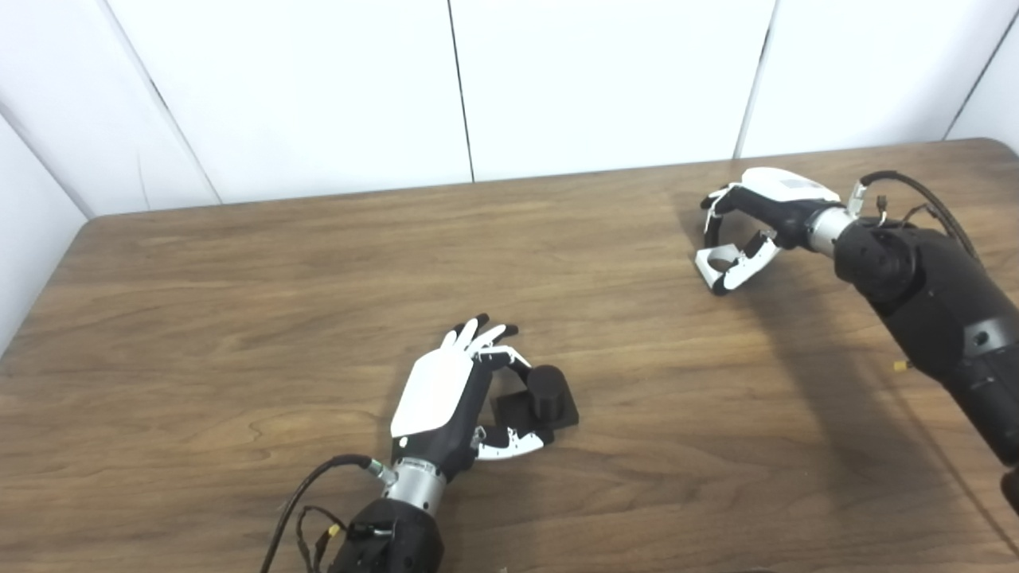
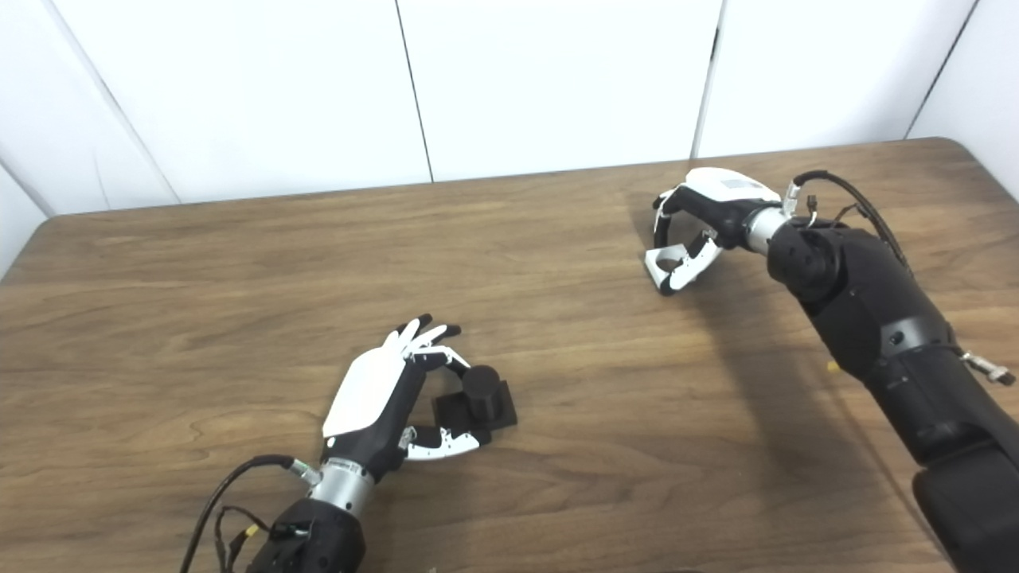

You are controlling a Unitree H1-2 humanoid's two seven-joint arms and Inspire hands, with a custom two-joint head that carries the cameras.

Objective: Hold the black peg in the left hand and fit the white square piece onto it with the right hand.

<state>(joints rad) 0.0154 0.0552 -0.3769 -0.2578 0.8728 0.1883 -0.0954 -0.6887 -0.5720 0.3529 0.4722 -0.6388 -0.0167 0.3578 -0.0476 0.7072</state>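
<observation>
The black peg [image 1: 546, 390], a short round post on a square base, sits low in the middle of the frame on the tabletop [image 1: 239, 302]; it looks rigid and light, best taken by the base edges; the left robot hand [image 1: 446, 398] curls loosely around it, fingers apart, not clearly gripping. At the upper right the right robot hand [image 1: 744, 231] is grasping the white square piece [image 1: 714, 263], seemingly thin, stiff and somewhat slippery.

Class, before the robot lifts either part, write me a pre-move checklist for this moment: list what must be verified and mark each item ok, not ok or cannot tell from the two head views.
1. Black peg upright on its base on the table: ok.
2. Left hand placed at the peg, fingers and thumb on either side of it: ok.
3. Left hand firmly closed on the peg: cannot tell; the fingers look apart.
4. Right hand reaches the white square piece: ok, fingers curl around it.
5. White piece lifted off the table: cannot tell.
6. Hole of the white piece lined up over the peg: not ok; the two are far apart.
</observation>
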